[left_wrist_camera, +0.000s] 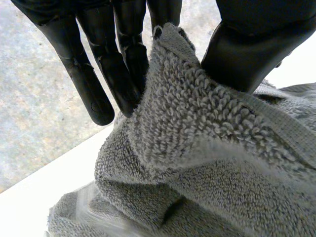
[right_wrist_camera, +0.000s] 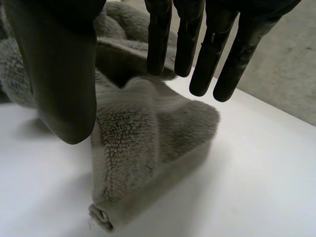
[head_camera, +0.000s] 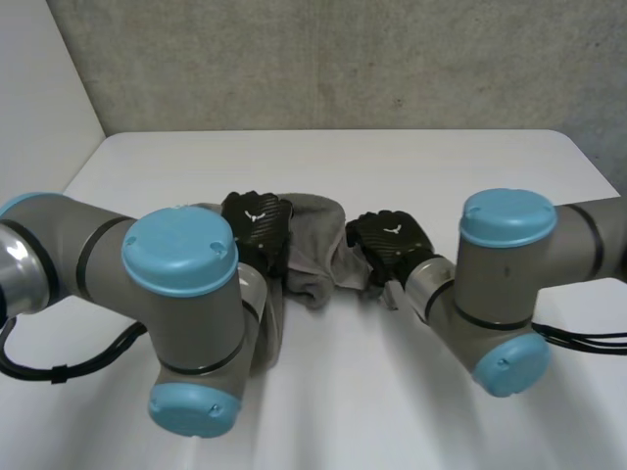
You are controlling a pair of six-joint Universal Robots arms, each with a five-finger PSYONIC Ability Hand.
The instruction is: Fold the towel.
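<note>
A grey terry towel [head_camera: 315,247] lies bunched on the white table [head_camera: 411,162] between my two hands. My left hand [head_camera: 257,223] is at the towel's left part. In the left wrist view its thumb [left_wrist_camera: 252,54] and fingers [left_wrist_camera: 123,69] pinch a raised edge of the towel [left_wrist_camera: 207,148]. My right hand [head_camera: 392,240] is at the towel's right end. In the right wrist view its fingers [right_wrist_camera: 207,49] are straight and its thumb [right_wrist_camera: 59,79] stands apart from them, with a folded corner of the towel [right_wrist_camera: 143,143] lying on the table under the gap.
My left arm's wrist [head_camera: 181,304] covers the towel's near-left part, and my right arm's wrist [head_camera: 505,294] stands at the near right. A grey wall [head_camera: 343,59] rises behind the table's far edge.
</note>
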